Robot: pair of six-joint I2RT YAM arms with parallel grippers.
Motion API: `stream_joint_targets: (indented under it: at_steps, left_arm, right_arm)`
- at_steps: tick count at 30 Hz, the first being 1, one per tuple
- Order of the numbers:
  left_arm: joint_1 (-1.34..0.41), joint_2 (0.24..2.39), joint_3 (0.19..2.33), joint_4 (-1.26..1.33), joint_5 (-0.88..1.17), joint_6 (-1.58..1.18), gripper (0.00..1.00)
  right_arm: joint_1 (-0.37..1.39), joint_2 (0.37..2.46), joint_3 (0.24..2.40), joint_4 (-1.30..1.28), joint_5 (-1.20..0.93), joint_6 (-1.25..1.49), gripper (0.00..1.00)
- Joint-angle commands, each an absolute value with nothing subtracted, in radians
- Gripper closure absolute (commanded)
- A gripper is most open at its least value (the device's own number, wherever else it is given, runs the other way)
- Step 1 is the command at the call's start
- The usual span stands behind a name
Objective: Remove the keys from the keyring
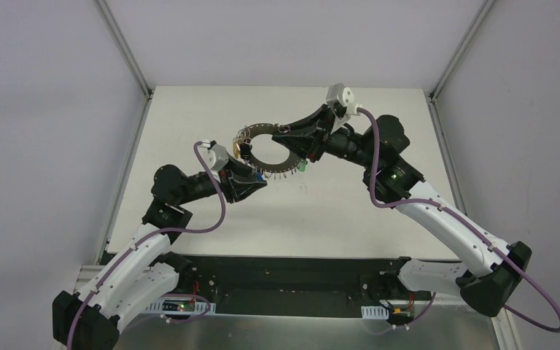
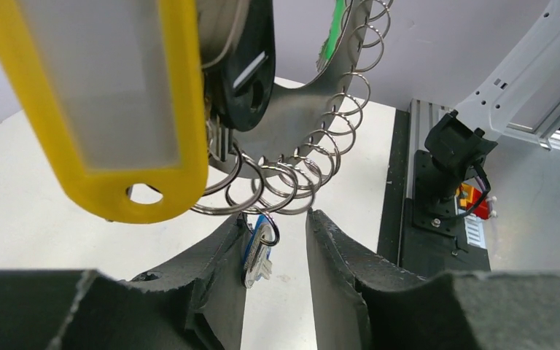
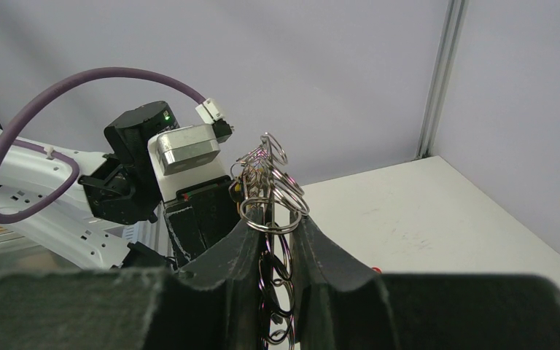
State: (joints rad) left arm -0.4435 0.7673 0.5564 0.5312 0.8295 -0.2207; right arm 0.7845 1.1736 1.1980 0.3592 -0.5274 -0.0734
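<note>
The right jaws clamp the keyring [image 2: 292, 109] clear of the counter [image 2: 36, 240] so the blue key [image 2: 257, 253] dangles beneath it between the parted left jaws.

The keyring [image 1: 271, 168] is held above the bench [image 1: 350, 211], between the two arms. The right hand [image 1: 280, 135] is set on its far-right rim, which is pinched between the fingers. The left hand [image 1: 260, 182] is at its near-left edge, fingers apart. A key [image 2: 257, 251] hangs between them, against the left finger. A second key [image 1: 301, 167] hangs below the ring's right side. A tag [image 2: 109, 109] hangs left of the ring.
</note>
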Motion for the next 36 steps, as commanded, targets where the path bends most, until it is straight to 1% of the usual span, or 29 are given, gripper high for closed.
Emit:
stream_joint_targets:
  at_steps: [1,11,14,17,18,22,23,25,26,30,36]
  left_arm:
    - [-0.434,0.767,0.583,0.557,0.854,-0.215,0.64]
    - [-0.434,0.781,0.594,0.522,0.846,-0.202,0.63]
    - [-0.434,0.784,0.597,0.506,0.836,-0.199,0.60]
    - [-0.434,0.785,0.605,0.485,0.832,-0.191,0.61]
    - [-0.434,0.785,0.607,0.482,0.831,-0.190,0.63]
    - [-0.434,0.783,0.614,0.467,0.829,-0.182,0.79]
    - [-0.434,0.782,0.617,0.460,0.829,-0.178,0.84]
    - [-0.434,0.782,0.622,0.445,0.827,-0.172,0.97]
    - [-0.434,0.780,0.624,0.440,0.824,-0.171,1.00]
    - [-0.434,0.780,0.634,0.401,0.799,-0.166,1.00]
    - [-0.434,0.855,0.712,0.177,0.712,-0.121,1.00]
  right_arm:
    - [0.790,1.135,1.235,0.460,-0.524,-0.084,1.00]
    - [0.790,1.128,1.247,0.460,-0.531,-0.068,1.00]
    - [0.790,1.126,1.248,0.460,-0.530,-0.070,1.00]
    - [0.789,1.124,1.247,0.460,-0.531,-0.070,1.00]
    - [0.790,1.124,1.246,0.460,-0.530,-0.070,1.00]
    - [0.790,1.122,1.238,0.460,-0.528,-0.070,1.00]
    - [0.790,1.120,1.235,0.460,-0.527,-0.071,1.00]
    - [0.790,1.115,1.228,0.460,-0.522,-0.073,1.00]
    - [0.790,1.112,1.221,0.460,-0.517,-0.075,1.00]
    - [0.789,1.068,1.146,0.467,-0.437,-0.094,1.00]
    - [0.790,0.973,0.902,0.557,-0.127,-0.087,1.00]
